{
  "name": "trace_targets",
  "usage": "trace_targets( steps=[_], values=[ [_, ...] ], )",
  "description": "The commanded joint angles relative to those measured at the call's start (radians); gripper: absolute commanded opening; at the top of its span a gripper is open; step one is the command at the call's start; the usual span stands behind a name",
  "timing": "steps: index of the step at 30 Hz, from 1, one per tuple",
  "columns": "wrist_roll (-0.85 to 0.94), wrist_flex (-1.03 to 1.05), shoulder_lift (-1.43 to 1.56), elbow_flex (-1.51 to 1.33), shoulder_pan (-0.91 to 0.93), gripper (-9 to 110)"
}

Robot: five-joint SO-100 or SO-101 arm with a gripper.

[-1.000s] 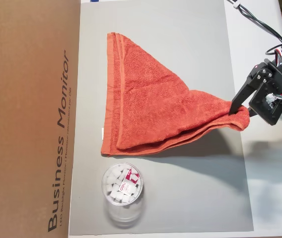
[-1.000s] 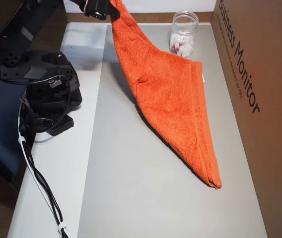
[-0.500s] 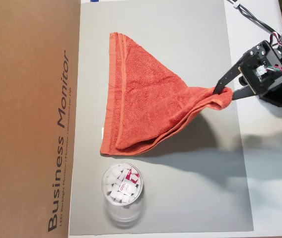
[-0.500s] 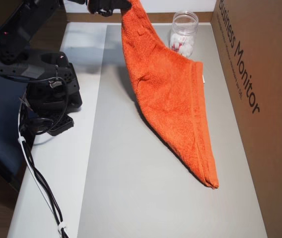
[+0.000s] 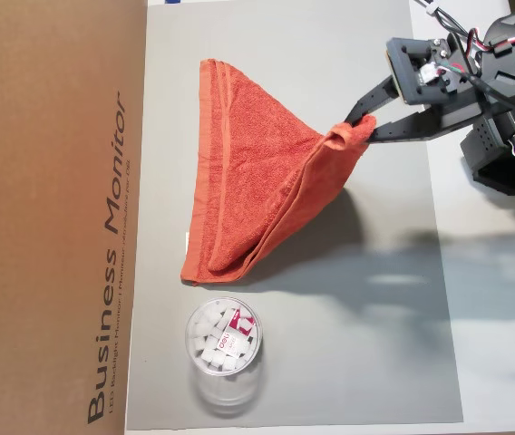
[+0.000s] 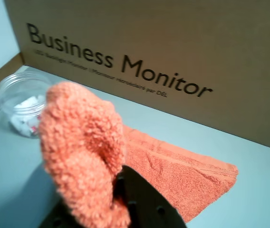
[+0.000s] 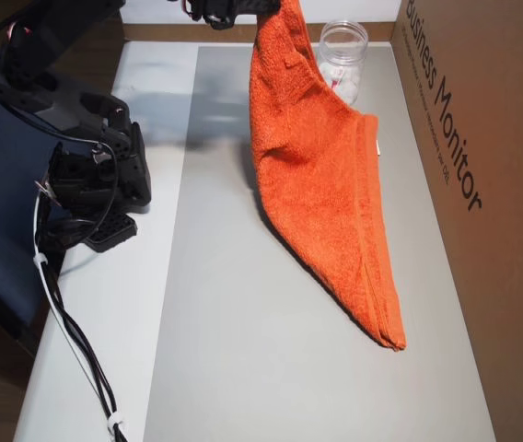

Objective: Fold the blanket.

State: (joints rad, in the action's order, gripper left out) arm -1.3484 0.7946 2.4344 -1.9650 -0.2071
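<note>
**Blanket corner lifted in pincer, cup of white pieces beyond**

Cup point(image 5: 224, 349): clear plastic, round, upright, no lid seen. Holds a heap of small white pieces and one scrap with red and white print. Stands on the grey mat point(image 5: 348, 362), well away from the pincer, just past the blanket's far low corner and close to the box. In the wrist view the cup point(image 6: 21, 104) sits upper left of the pincer, its contents blurred.

Blanket point(image 5: 257, 195): orange-red terry cloth, looped nap, hemmed band along the edge that lies near the box. A small white tag point(image 5: 188, 239) shows at that edge. One corner is raised off the mat and bunched; the rest drapes down from the pincer in a triangular, doubled sheet, its long hemmed edge flat on the mat. In another overhead view the blanket point(image 7: 321, 184) hangs steeply from the top of frame to a point at lower right.

Pincer point(image 5: 359, 130): black, clamped on the bunched corner; in the wrist view the terry wad point(image 6: 80, 142) bulges over the dark finger point(image 6: 139, 199).

Box point(image 5: 53, 208): brown cardboard, printed "Business Monitor", stands beyond the blanket, opposite the pincer.

Desk point(image 5: 484, 299): white, smooth, under the mat and arm base.
</note>
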Motion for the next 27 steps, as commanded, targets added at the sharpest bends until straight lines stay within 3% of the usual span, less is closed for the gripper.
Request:
trace_targets(
  steps=[1,27],
  values=[
    [-0.011,-0.021,-0.037,0.092,0.049,0],
    [-0.137,-0.023,-0.442,0.387,0.423,0]
  ],
)
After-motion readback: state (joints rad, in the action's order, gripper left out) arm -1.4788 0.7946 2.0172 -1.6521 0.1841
